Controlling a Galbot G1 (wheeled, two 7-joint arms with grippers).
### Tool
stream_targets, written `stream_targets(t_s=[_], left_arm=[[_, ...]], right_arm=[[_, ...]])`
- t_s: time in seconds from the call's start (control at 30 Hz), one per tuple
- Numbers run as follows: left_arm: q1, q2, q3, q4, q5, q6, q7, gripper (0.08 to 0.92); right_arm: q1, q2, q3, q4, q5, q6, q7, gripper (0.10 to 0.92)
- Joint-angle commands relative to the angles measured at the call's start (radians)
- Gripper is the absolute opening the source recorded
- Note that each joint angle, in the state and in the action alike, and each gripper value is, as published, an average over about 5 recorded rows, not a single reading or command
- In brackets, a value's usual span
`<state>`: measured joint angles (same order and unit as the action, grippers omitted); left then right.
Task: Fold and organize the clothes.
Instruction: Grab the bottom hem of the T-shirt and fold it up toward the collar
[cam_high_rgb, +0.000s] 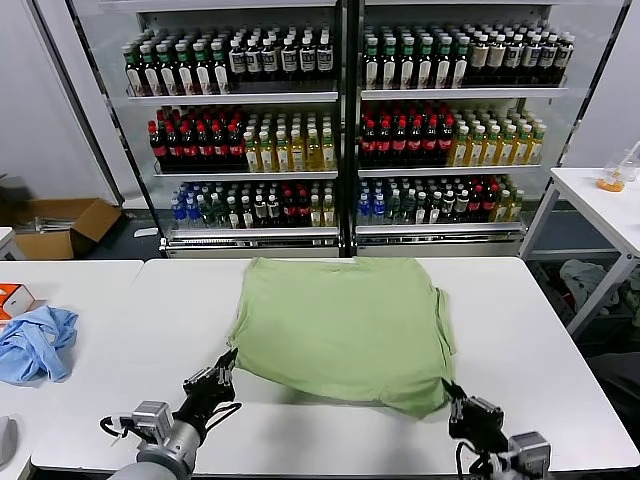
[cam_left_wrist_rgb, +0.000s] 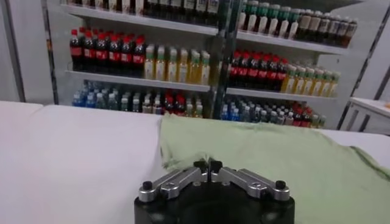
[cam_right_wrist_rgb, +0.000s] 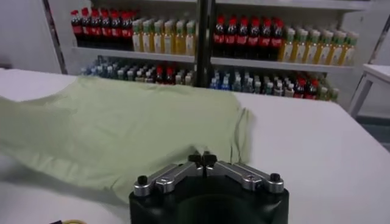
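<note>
- Nearest me, my left gripper and right gripper sit with fingers together, each pinching a near corner of the shirt.
- Beyond, the rest lies mid-table; I'd carry both corners evenly, folding straight away.

shirt front: hidden, face-down | bottle labels: unreadable

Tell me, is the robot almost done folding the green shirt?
Not yet. The green shirt's near edge is lifted off the white table, the fold not finished. The left tool and right tool, both shut, sit at its near corners. The folding and tidying remain.
</note>
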<state>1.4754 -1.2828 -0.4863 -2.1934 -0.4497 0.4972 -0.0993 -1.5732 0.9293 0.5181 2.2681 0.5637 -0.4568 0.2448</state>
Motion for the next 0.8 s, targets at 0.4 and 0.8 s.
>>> stream_targets(t_s=[0.4,0.8], left_arm=[[-0.358,0.032,0.078,0.34,-0.09,-0.006,-0.023,0.088],[-0.44,0.018,0.154,0.469,0.015,-0.026,-0.032,0.088]], right_arm=[[0.425,-0.085,-0.121,-0.295,0.095,0.0,-0.013,0.105],[0.587,-0.064,-0.256,-0.431,0.04,0.004,-0.039,0.105]])
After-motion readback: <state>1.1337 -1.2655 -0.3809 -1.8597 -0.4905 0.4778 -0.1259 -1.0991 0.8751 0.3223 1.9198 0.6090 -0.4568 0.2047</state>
